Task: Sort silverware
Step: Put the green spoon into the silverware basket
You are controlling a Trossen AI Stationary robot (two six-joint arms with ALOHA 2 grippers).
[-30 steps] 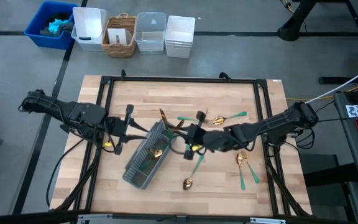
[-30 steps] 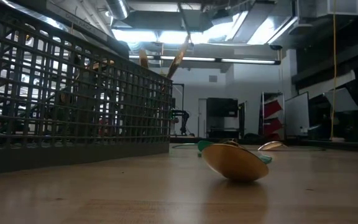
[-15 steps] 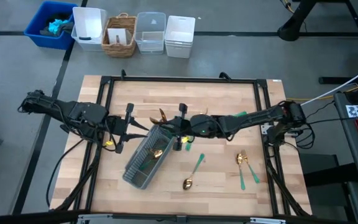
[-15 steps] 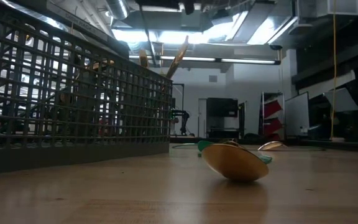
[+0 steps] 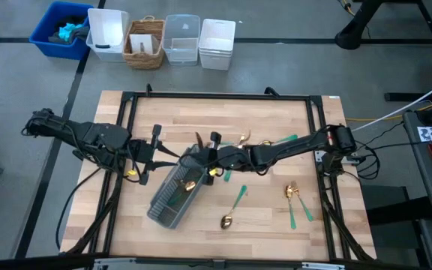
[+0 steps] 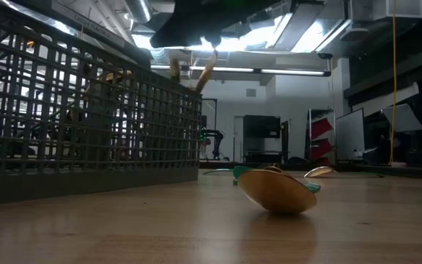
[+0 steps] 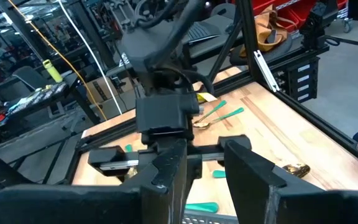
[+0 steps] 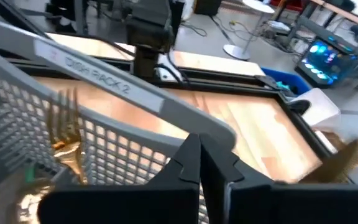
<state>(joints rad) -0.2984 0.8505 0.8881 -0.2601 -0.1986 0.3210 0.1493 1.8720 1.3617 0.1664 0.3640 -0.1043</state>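
Observation:
The grey mesh caddy (image 5: 172, 193) lies slantwise left of the table's middle and fills the left of the low view (image 6: 86, 125). Gold forks (image 8: 67, 134) rest inside it, and gold pieces (image 5: 199, 140) stick up at its far end (image 6: 207, 72). My right gripper (image 5: 213, 159) hangs shut over that far end (image 8: 201, 163). My left gripper (image 5: 154, 154) waits open beside the caddy's left side (image 7: 210, 177). Loose silverware lies on the wood: a spoon (image 5: 232, 208) with its bowl (image 6: 277, 191) close to the low camera, a pair (image 5: 295, 199) to the right, and others (image 5: 276, 141) farther back. My right gripper comes in level from the table's right, its fingers (image 8: 188, 165) closed together over the caddy's far end. They hide the place of contact. A green handle (image 7: 197, 208) shows just below it on the table beside the caddy; whether anything is pinched cannot be told.
A black frame (image 5: 216, 96) runs round the wooden table. Beyond the far edge stand a blue bin (image 5: 60, 28), a wicker basket (image 5: 145, 43) and white and clear containers (image 5: 216, 43). Bare wood lies along the near edge and the far left corner.
My right gripper has travelled toward the table's left, from the middle among the loose pieces to a spot over the caddy's far end, and has now shut. Its dark body has come into the top of the low view. The left arm has kept still.

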